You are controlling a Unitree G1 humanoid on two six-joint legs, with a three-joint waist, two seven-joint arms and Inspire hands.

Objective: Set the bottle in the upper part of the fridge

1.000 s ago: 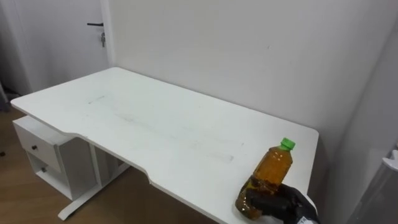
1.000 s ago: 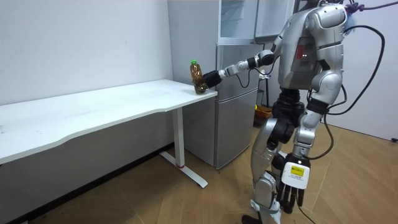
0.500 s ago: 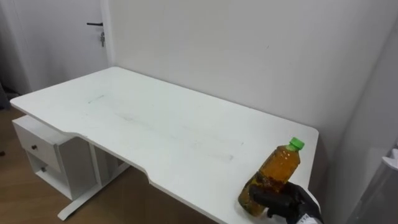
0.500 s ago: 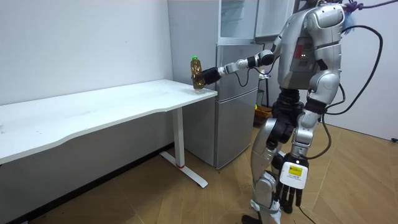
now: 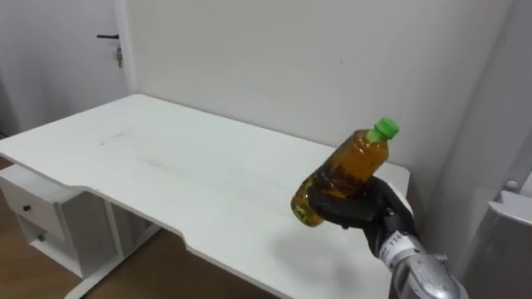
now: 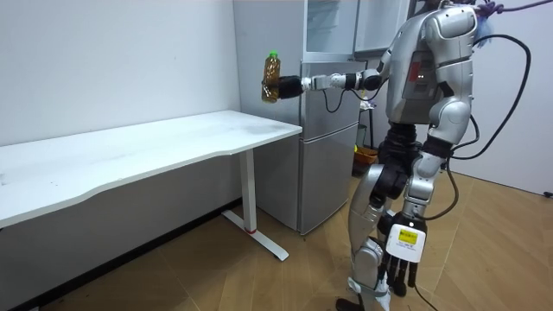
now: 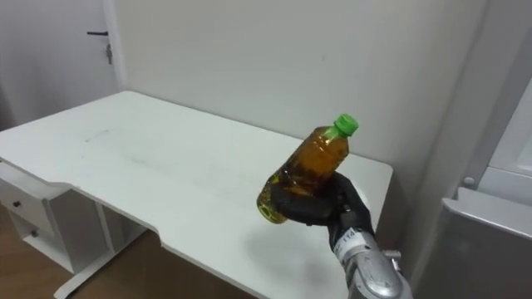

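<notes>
White bench runs along the wall, long and bare on top. Grey fridge stands just past the bench's right end, at the room view's right of it; its upper compartment sits above a seam, door state can't tell. Robot stands upright on the wood floor in front of the fridge, body facing the bench end, right arm stretched out toward the room view's left. White drawer unit sits under the bench's left end. A door with a dark handle is in the far left corner of the room.

Bottle: amber liquid, green cap, tilted with the cap up and to the right. It is in the air above the bench's right end, near the far right corner, clear of the top. In the room view it is roughly level with the fridge seam, just beside the fridge front.

Right hand, dark, has its fingers wrapped round the bottle's lower half from beneath and behind. Left hand hangs by the robot's leg, fingers straight down and relaxed, holding nothing.
</notes>
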